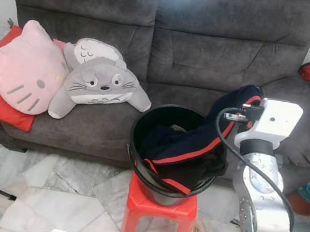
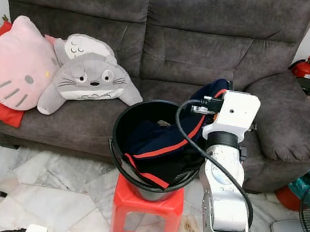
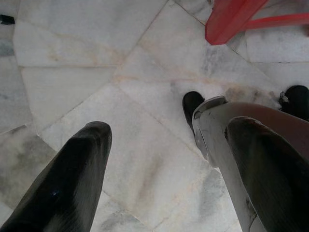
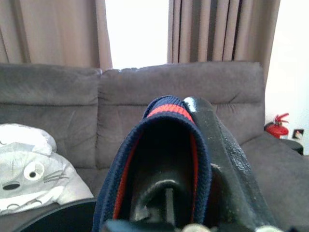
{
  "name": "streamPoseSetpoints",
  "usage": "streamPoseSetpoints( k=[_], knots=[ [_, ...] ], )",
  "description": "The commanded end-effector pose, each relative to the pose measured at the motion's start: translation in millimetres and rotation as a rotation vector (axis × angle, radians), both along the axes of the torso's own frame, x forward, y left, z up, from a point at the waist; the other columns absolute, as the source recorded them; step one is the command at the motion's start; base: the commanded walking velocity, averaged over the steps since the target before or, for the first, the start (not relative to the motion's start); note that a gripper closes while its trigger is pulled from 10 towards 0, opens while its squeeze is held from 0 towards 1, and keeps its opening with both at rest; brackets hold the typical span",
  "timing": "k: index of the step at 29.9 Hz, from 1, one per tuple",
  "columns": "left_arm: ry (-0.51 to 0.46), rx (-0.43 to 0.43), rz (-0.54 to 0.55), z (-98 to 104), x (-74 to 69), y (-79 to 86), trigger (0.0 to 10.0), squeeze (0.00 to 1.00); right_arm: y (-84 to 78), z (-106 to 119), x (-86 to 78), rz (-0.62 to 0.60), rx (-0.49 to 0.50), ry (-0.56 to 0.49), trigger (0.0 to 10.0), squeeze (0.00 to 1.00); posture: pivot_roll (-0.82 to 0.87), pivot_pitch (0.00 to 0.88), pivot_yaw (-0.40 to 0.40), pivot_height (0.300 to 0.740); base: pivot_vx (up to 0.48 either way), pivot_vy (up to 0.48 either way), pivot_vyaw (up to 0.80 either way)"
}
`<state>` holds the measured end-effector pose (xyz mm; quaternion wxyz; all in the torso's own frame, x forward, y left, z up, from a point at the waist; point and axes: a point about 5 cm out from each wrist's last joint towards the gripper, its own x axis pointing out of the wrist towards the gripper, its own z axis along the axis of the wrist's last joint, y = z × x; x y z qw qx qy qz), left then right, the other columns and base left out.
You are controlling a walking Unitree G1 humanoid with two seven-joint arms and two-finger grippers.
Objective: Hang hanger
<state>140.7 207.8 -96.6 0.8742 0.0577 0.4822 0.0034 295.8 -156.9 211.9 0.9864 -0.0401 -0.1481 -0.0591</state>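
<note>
Above the rim of the black bucket (image 1: 142, 127), my right gripper (image 4: 186, 145) holds a navy garment (image 1: 197, 142) with red stripes. Its collar or hem is draped over one of my fingers (image 4: 217, 140), as the right wrist view shows; the fingers are closed on the cloth. From the gripper the garment runs down and toward my left, into the bucket, where most of it lies in a heap. So its long axis goes slantwise from my raised hand to the bucket's inside.

The bucket stands on a red plastic stool (image 1: 159, 212), just before the grey sofa (image 1: 210, 54). On the sofa's left part lie a grey Totoro plush (image 1: 99, 82) and a pink cat cushion (image 1: 23, 66).

I cannot make out any hanger in these pictures, so I cannot say which way it lies from the gripper. I judge that the garment must first come fully out of the bucket, upward.

My left gripper (image 3: 169, 169) hangs idle above the marble floor (image 3: 120, 72), with its fingers wide apart and nothing between them. The right arm is clearly the nearer one to the garment.
</note>
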Motion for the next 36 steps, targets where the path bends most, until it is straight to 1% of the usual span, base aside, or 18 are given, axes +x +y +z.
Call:
streamPoseSetpoints(
  k=[1, 4, 10, 13, 17, 20, 26, 36],
  knots=[
    [0.013, 0.01, -0.002, -0.8, -4.6, 4.9, 10.0, 0.0, 3.9, 8.1, -1.6, 0.007, -0.004, -0.025, 10.0, 0.0, -0.09, 0.0, 0.051, 0.74, 0.0, 0.0, 0.0],
    [0.003, 0.005, 0.009, -0.2, -2.4, 3.6, 10.0, 0.0, 4.0, 7.4, 2.3, 0.01, -0.008, -0.007, 10.0, 0.0, -0.08, 0.0, 0.045, 0.74, 0.0, 0.0, 0.0],
    [-0.001, 0.005, 0.011, 0.7, 1.3, 2.2, 10.0, 0.0, 4.4, 9.3, 7.0, -0.004, -0.007, 0.006, 10.0, 0.0, -0.08, 0.0, 0.043, 0.74, -0.251, 0.0, 0.0],
    [-0.004, 0.001, 0.019, 0.4, 1.6, 0.1, 10.0, 0.0, 3.5, 7.6, 6.6, -0.005, -0.005, 0.015, 10.0, 0.0, -0.08, 0.0, 0.031, 0.74, -0.256, 0.0, 0.0],
    [0.0, -0.004, 0.01, 0.1, 1.7, -1.5, 10.0, 0.0, 7.4, 5.7, 5.1, 0.008, -0.004, 0.027, 10.0, 0.0, -0.1, 0.0, 0.041, 0.74, -0.258, 0.0, 0.0],
    [0.003, -0.005, -0.004, 0.0, 1.6, -2.0, 10.0, 0.0, 9.4, 6.4, 3.4, 0.006, 0.018, 0.027, 10.0, 0.0, -0.1, 0.0, 0.045, 0.74, -0.262, 0.0, 0.0],
    [0.004, -0.001, -0.002, -0.1, 0.8, -0.9, 10.0, 0.0, 9.3, 5.2, 1.3, 0.007, 0.021, 0.03, 10.0, 0.0, -0.1, 0.0, 0.047, 0.74, -0.263, 0.0, 0.0],
    [0.005, -0.001, 0.001, -0.1, 0.6, -0.2, 10.0, 0.0, 6.4, 13.3, 3.0, 0.0, 0.019, -0.003, 10.0, 0.0, -0.1, 0.0, 0.045, 0.74, -0.264, 0.0, 0.0]
  ],
)
